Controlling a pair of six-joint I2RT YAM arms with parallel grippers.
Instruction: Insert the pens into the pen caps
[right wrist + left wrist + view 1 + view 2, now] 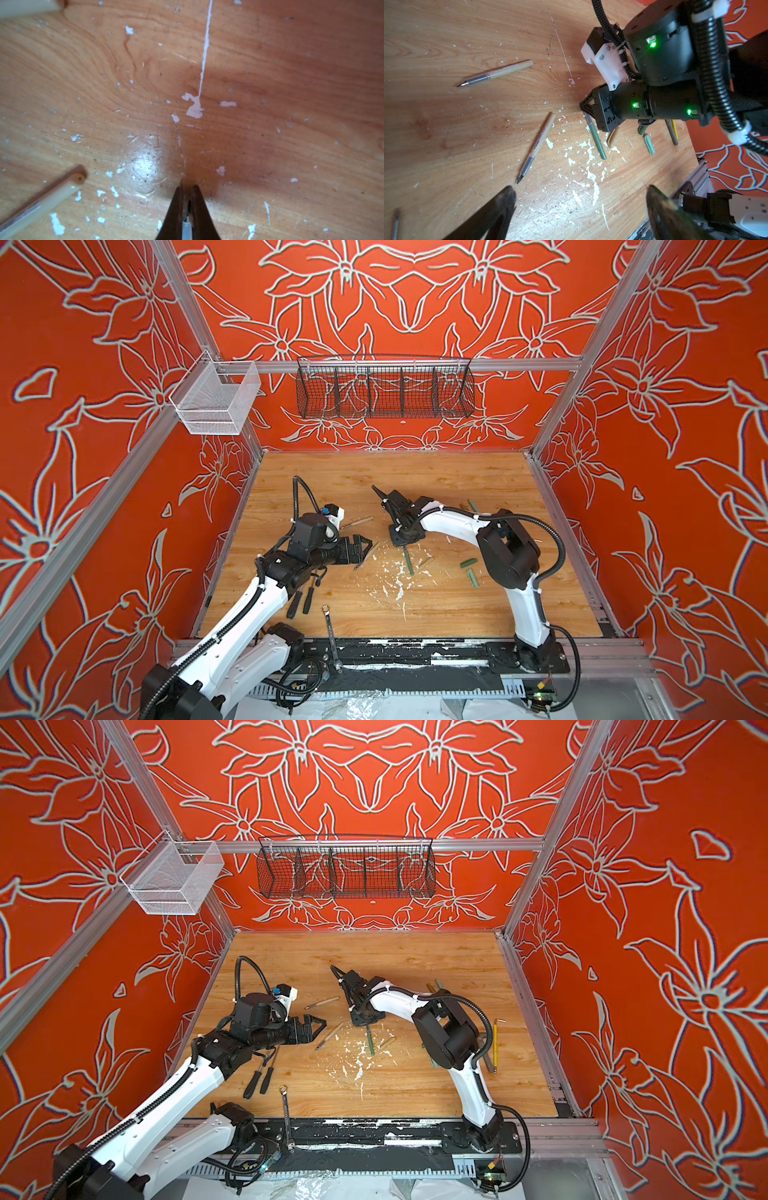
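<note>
right gripper [187,188]: clamped tight on the grey tip section of the green pen [598,143], fingertips down at the table [415,472]
green pen: barrel running out from the grip toward 6 o'clock in both top views, low over the white paint flecks [395,578]; resting or just lifted, cannot tell
beige cap [426,562]: just beside the green pen, at 4 o'clock of the grip, lying flat
green caps [468,562]: two, close together, farther out at 4 o'clock, near the right arm's elbow
beige pen [538,143]: at 9 o'clock of the grip, tip pointing to 7 o'clock
left gripper [580,191]: spread wide, holding nothing, just beside the beige pen, aimed toward 3 o'clock
second beige pen [500,71]: at 10 o'clock, apart from both grippers
screwdrivers [300,601]: two, at 8 o'clock, beside the left arm
wrench [331,632]: at 7 o'clock, across the table's front edge
</note>
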